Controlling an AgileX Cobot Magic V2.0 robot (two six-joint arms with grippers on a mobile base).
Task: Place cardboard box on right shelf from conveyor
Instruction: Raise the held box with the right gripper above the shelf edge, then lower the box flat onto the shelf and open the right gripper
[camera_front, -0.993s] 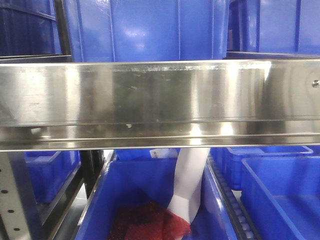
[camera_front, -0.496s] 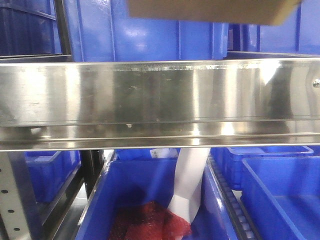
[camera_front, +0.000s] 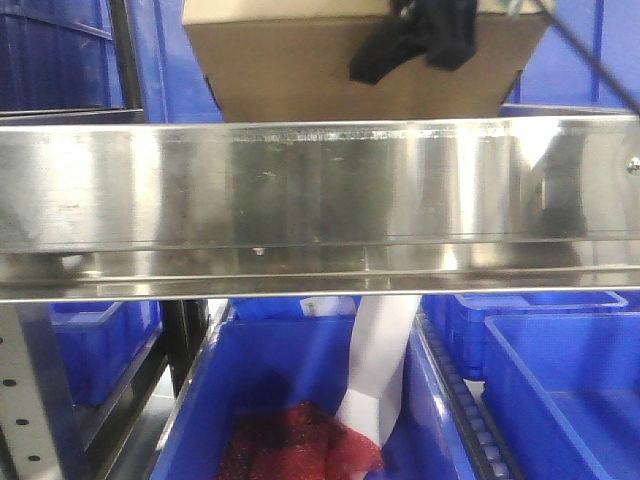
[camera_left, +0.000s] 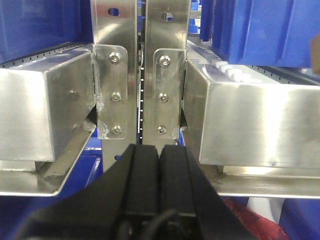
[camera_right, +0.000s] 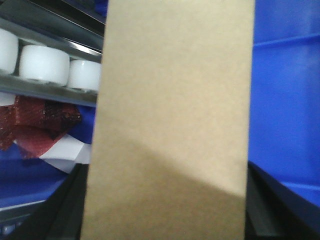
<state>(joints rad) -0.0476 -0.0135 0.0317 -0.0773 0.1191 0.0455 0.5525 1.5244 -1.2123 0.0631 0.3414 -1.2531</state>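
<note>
My right tool (camera_front: 425, 40) had the box (camera_front: 300, 75) clamped just above the shelf (camera_front: 300, 190) rail, left tool (camera_left: 159, 165) pinched empty, so next up was probably lowering and letting go.

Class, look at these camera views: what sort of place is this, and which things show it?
Probably a warehouse or storeroom: a metal rack shelf with a shiny stainless-steel front rail, stacked blue plastic bins, white rollers on a rail, and a plain tan cardboard box.

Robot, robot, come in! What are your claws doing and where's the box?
Left claw shut, empty. Right claw shut on cardboard box, box behind the right shelf rail. Blue bins close behind it.
</note>
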